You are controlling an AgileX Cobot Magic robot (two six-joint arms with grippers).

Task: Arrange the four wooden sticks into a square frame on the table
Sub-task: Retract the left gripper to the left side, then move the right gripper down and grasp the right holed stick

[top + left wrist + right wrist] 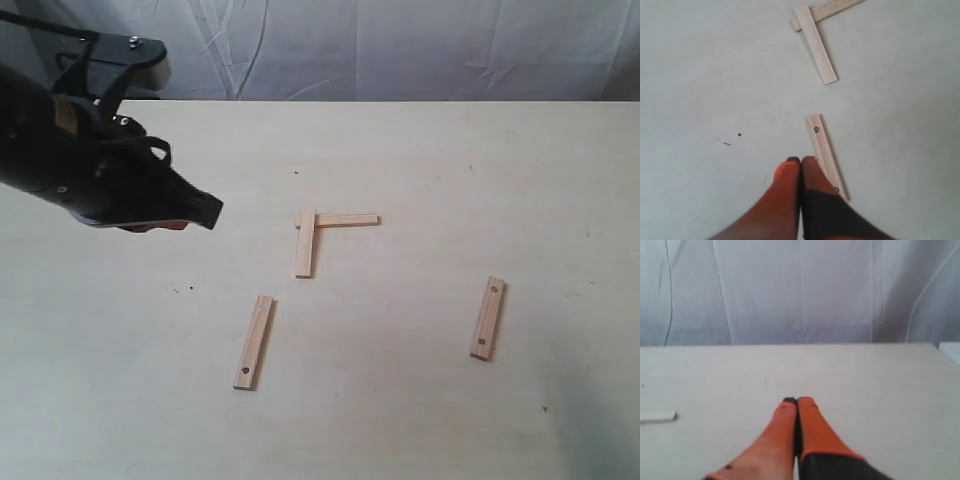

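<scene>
Two pale wooden sticks form an L near the table's middle: one runs toward the front [306,245] [816,44], the other runs to the right [345,220] [832,9], overlapping at the corner. A third stick with dark holes [254,342] [826,156] lies at the front left. The fourth stick [488,318] lies apart at the right. My left gripper [205,212] [800,161] hovers shut and empty at the left, its tips beside the third stick in the left wrist view. My right gripper [797,401] is shut and empty; the exterior view does not show it.
The cream table [420,400] ends at a back edge against a white cloth backdrop [400,45]. Tiny dark specks [186,290] mark the top left of the third stick. A stick end [660,416] shows at the edge of the right wrist view.
</scene>
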